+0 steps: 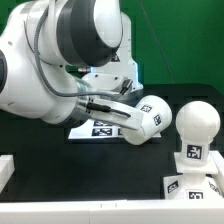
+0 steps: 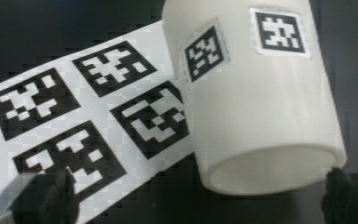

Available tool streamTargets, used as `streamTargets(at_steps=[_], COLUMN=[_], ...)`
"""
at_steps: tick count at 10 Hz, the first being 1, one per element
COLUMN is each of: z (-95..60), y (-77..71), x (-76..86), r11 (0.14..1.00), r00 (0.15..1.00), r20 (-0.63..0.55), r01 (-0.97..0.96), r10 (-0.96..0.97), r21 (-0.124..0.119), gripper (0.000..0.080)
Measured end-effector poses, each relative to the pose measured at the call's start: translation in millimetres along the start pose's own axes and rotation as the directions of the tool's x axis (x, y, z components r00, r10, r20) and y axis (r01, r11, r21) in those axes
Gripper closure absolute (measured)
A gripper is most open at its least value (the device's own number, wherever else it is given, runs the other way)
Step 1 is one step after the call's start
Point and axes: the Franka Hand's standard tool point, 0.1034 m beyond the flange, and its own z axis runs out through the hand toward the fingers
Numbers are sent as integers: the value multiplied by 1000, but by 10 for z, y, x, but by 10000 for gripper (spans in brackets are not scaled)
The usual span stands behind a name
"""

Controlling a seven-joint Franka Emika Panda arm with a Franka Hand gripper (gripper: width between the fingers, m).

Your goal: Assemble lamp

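Gripper (image 2: 194, 190) fingertips (image 2: 48, 188) stand wide apart on either side of the shade (image 2: 265, 100), not touching it. Shade lies tipped over the marker board (image 2: 87, 110); the bulb (image 1: 195, 122) stands upright on the base (image 1: 192, 184).

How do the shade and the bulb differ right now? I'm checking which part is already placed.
The shade lies on its side over the marker board; the bulb stands upright on the base. The shade is an open tube; the bulb is a closed ball. Both are white and tagged.

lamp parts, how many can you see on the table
3: the shade lies on its side by the marker board; the bulb stands upright on the base at the exterior view's right.
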Motion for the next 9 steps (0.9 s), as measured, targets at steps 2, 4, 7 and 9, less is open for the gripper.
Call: streamTargets(at_steps=[2,4,7,9], z=[190,323,427,428], y=[113,163,209,211], x=[94,107,87,87], r11=[1000,999,998,998], r00=[999,998,995,994], r20=[32,52,82,83], r01=[-30,-47,-65,-65], r10=[30,47,64,65], r21=[-3,-6,6,6], gripper=[101,101,101,262])
